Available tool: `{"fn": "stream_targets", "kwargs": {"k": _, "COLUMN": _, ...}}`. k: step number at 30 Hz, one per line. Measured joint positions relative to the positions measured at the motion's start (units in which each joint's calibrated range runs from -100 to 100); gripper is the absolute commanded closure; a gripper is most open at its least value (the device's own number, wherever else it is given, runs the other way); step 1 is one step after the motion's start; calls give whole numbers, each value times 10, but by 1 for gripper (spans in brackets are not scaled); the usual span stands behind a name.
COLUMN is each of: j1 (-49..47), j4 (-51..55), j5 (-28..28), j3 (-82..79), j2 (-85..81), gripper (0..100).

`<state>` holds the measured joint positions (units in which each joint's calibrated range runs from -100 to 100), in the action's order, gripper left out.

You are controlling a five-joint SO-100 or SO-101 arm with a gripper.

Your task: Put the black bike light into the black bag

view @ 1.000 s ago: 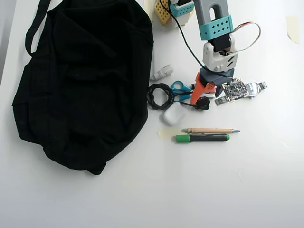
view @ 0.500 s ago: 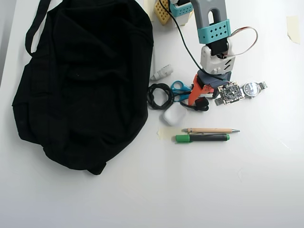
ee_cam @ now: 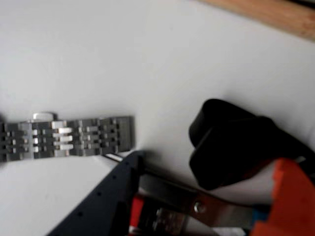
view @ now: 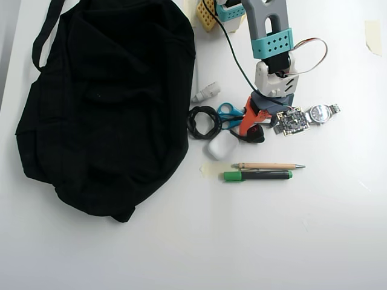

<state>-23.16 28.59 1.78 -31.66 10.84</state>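
The black bike light (ee_cam: 231, 147) lies on the white table between my fingers in the wrist view, close to the orange finger (ee_cam: 290, 196) and apart from the dark finger (ee_cam: 113, 191). My gripper (ee_cam: 211, 162) is open around it. From overhead, the gripper (view: 257, 125) hovers right over the small black bike light (view: 256, 136), partly hiding it. The black bag (view: 109, 103) is a large soft heap filling the left of the overhead view, well to the left of the gripper.
Close around the light are a coiled black cable (view: 204, 121), blue scissors (view: 228, 111), a white earbud case (view: 222, 145) and a metal watch (view: 320, 112). Its band (ee_cam: 69, 137) shows in the wrist view. A wooden pen (view: 269, 165) and green marker (view: 258, 175) lie below.
The gripper has shifted slightly left and settled over the bike light. The circuit board on the gripper has moved a little left too.
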Motion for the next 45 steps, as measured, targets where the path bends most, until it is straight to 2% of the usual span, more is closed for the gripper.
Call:
{"fn": "stream_targets", "kwargs": {"k": 15, "j1": 14, "j4": -40, "j5": 0, "j3": 0, "j2": 1, "gripper": 74}}
{"fn": "stream_targets", "kwargs": {"k": 24, "j1": 26, "j4": -84, "j5": 0, "j3": -1, "j2": 1, "gripper": 98}}
{"fn": "stream_targets", "kwargs": {"k": 40, "j1": 23, "j4": -110, "j5": 0, "j3": -1, "j2": -6, "gripper": 98}}
{"fn": "stream_targets", "kwargs": {"k": 45, "j1": 38, "j4": -3, "j5": 9, "j3": -1, "j2": -84, "gripper": 98}}
